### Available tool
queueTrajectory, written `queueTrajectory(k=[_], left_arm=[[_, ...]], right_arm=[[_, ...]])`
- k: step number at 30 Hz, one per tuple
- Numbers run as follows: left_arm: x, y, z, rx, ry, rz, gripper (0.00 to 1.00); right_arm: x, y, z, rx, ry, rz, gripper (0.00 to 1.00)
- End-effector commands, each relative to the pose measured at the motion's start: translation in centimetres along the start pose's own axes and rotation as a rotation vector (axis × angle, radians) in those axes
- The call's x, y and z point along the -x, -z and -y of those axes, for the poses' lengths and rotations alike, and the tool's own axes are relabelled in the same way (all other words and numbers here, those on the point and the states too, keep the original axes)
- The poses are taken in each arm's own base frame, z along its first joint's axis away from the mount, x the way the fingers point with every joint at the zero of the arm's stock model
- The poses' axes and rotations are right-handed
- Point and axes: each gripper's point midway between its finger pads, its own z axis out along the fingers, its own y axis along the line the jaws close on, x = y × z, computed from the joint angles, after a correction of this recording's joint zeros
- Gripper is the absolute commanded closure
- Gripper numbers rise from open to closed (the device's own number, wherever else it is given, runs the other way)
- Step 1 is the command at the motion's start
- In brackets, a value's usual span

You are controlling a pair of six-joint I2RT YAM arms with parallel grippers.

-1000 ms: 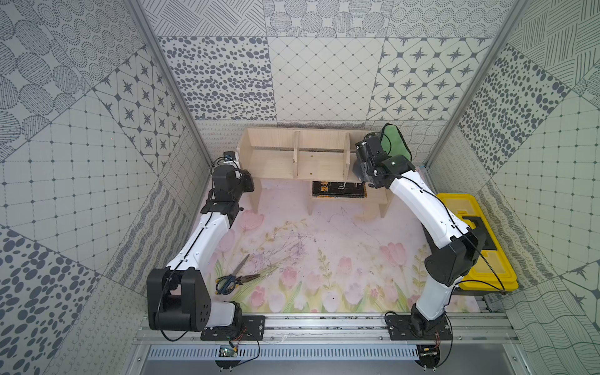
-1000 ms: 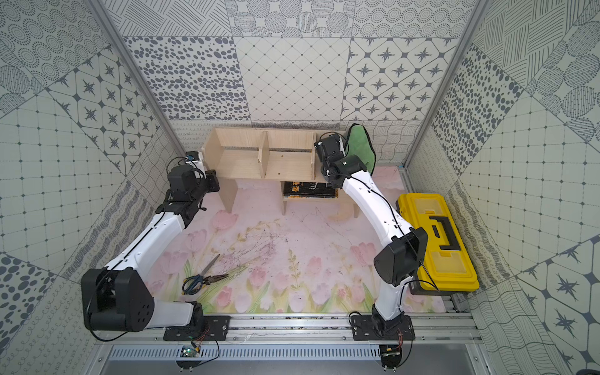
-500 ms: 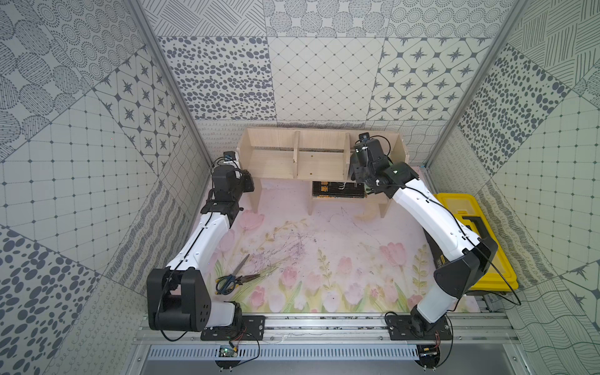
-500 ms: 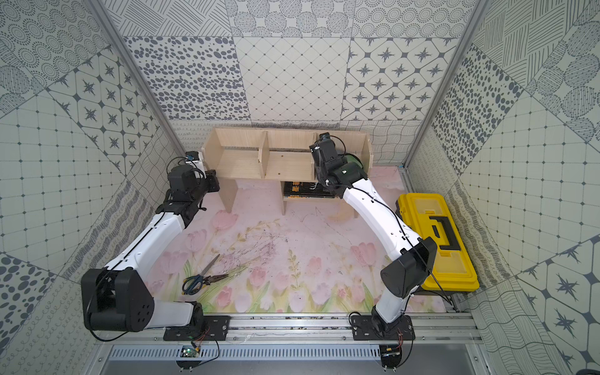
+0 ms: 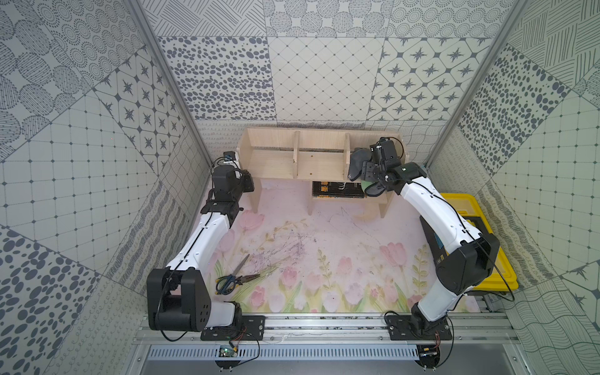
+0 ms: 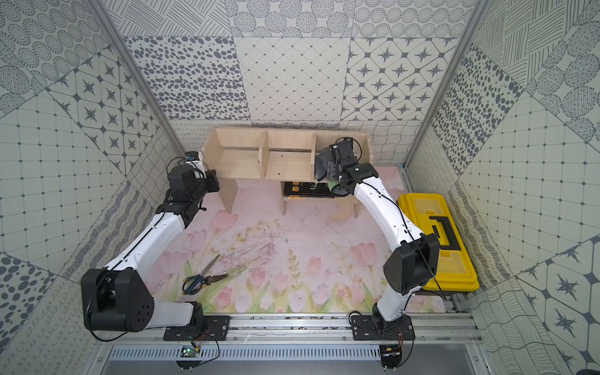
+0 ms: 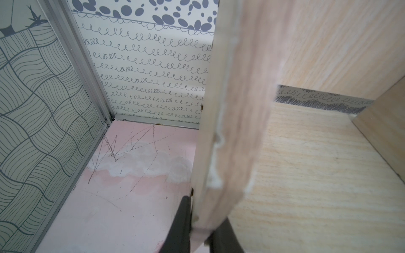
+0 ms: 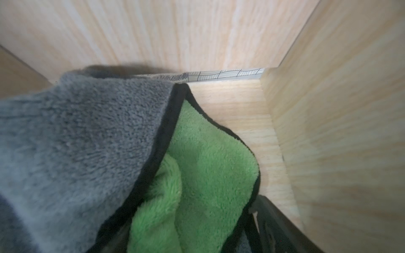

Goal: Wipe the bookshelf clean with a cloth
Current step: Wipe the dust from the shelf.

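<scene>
The pale-wood bookshelf (image 5: 319, 162) (image 6: 285, 162) stands against the back wall. My left gripper (image 5: 248, 181) (image 6: 212, 180) (image 7: 200, 225) is shut on the front edge of its left side panel (image 7: 230, 131), one finger on each face. The cloth (image 5: 357, 162) (image 6: 321, 164) (image 8: 76, 142), grey outside and green inside with dark edging, lies bunched in the right compartment and hangs over the front edge. My right gripper (image 5: 360, 170) (image 6: 326, 170) (image 8: 192, 236) is in that compartment with its jaws apart and the cloth between them. One finger (image 8: 276, 221) shows; the cloth hides the other.
A dark book (image 5: 337, 189) (image 6: 306, 189) lies on the short lower shelf. A yellow-and-black toolbox (image 5: 470, 220) (image 6: 435, 233) sits at the right, behind the right arm. Scissors (image 5: 233, 279) (image 6: 198, 281) lie on the flowered mat beside pencil scribbles.
My right arm brought the cloth down from above the shelf's right end into the right compartment, and its jaws have spread apart. The left arm has not moved.
</scene>
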Motion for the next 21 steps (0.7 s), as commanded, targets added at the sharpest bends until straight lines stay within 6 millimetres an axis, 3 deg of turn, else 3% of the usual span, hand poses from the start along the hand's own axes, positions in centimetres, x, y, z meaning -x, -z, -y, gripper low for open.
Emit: queueTrajectory(k=[1,3,4,5,6,7,10,15,21], left_arm=[[-3.2,0.1,2.5,-0.142,0.243,-0.139,1.00],[-3.2,0.1,2.4,-0.137,0.240,-0.138,1.00],[-3.2,0.1,2.3,-0.137,0.239,-0.137,1.00],[-3.2,0.1,2.3,-0.135,0.240,-0.138,1.00],[-3.3,0.0,2.4,-0.137,0.242,-0.140,1.00],[-3.2,0.0,2.3,-0.135,0.242,-0.139,1.00],[-3.3,0.0,2.3,-0.136,0.242,-0.139,1.00],[-3.2,0.0,2.4,-0.140,0.246,-0.140,1.00],[-3.2,0.0,2.4,-0.140,0.239,-0.137,1.00]], right_arm=[[-2.0,-0.9,-1.6,0.055,-0.005,-0.066,0.26],[-1.6,-1.0,-2.4,0.061,0.003,-0.058,0.28],[-1.0,-0.9,-2.9,0.065,0.007,-0.045,0.39],[-0.3,-0.8,-3.3,0.071,0.009,-0.032,0.61],[0.3,-0.8,-3.6,0.072,0.007,-0.021,0.76],[1.2,-0.7,-3.7,0.068,0.002,-0.007,0.86],[3.6,-0.4,-3.8,0.042,-0.006,0.037,1.00],[8.8,1.2,-3.6,0.017,-0.037,0.168,1.00],[12.9,3.5,-8.0,0.186,-0.039,0.263,1.00]])
